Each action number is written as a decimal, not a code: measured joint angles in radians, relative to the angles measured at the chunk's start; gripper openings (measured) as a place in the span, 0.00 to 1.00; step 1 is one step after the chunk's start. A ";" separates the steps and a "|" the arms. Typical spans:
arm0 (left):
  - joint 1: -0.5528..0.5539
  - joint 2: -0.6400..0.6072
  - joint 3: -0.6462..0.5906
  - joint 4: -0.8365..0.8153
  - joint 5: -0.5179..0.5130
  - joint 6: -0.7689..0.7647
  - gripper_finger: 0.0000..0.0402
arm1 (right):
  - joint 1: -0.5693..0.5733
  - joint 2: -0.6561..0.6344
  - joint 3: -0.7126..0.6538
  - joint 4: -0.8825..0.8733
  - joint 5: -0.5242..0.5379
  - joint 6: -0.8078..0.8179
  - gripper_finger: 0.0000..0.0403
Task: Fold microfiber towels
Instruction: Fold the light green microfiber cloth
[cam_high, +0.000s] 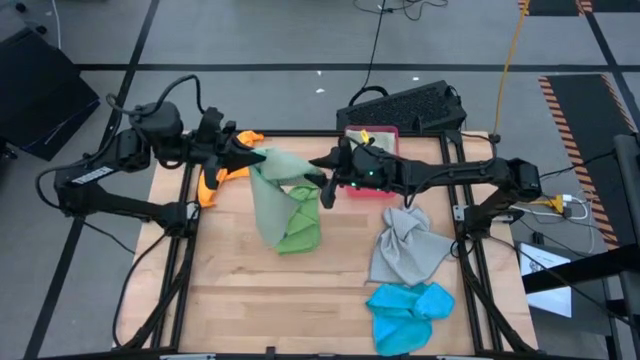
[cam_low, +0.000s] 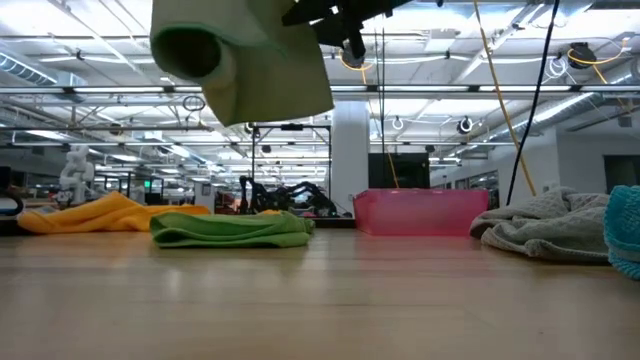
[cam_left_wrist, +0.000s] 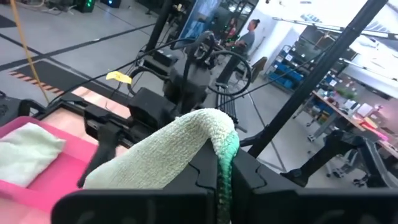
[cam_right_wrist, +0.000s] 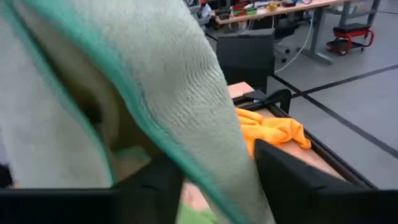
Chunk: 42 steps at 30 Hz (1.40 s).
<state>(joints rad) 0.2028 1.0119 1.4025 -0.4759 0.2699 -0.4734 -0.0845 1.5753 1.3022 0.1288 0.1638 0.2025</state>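
Observation:
A pale sage green towel (cam_high: 272, 195) hangs above the table between my two grippers, and its lower end reaches down by a bright green towel (cam_high: 300, 232) that lies crumpled on the wood. My left gripper (cam_high: 250, 157) is shut on the sage towel's upper left part. My right gripper (cam_high: 322, 186) stands open at its upper right edge, one finger on each side of the cloth (cam_right_wrist: 205, 124). An orange towel (cam_high: 222, 172) lies at the far left, a grey one (cam_high: 405, 250) and a bright blue one (cam_high: 410, 312) at the near right. My left gripper pinches a bunched fold of the sage towel's top edge (cam_left_wrist: 219, 144) between its two fingers, coming level from the table's left. The green hem runs down between the fingertips. The cloth hangs below the hold, clear of the table at that end. My right gripper has the towel's hemmed edge (cam_right_wrist: 231, 163) between its fingers (cam_right_wrist: 292, 177), coming level from the table's right; I cannot tell whether they touch it.
A pink-red tray (cam_high: 382, 134) stands at the far edge under my right arm, with a pale cloth (cam_left_wrist: 25, 149) in it. A dark case-like object lies beyond the table's far edge. Bare wood shows in the near left part (cam_high: 250, 300).

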 joint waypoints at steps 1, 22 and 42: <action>0.002 0.000 0.000 -0.003 -0.002 0.005 0.03 | 0.000 0.000 0.000 0.002 -0.001 0.015 0.31; 0.038 0.015 -0.240 -0.453 -0.181 0.097 0.56 | -0.034 -0.399 0.000 -0.346 -0.180 0.312 0.00; 0.032 0.431 -0.892 0.388 -0.116 0.080 0.23 | -0.060 -0.490 0.000 -0.328 -0.287 0.581 0.00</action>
<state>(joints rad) 0.2348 1.4427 0.5103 -0.0879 0.1539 -0.3934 -0.1444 1.0848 1.3018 -0.1988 -0.1236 0.7838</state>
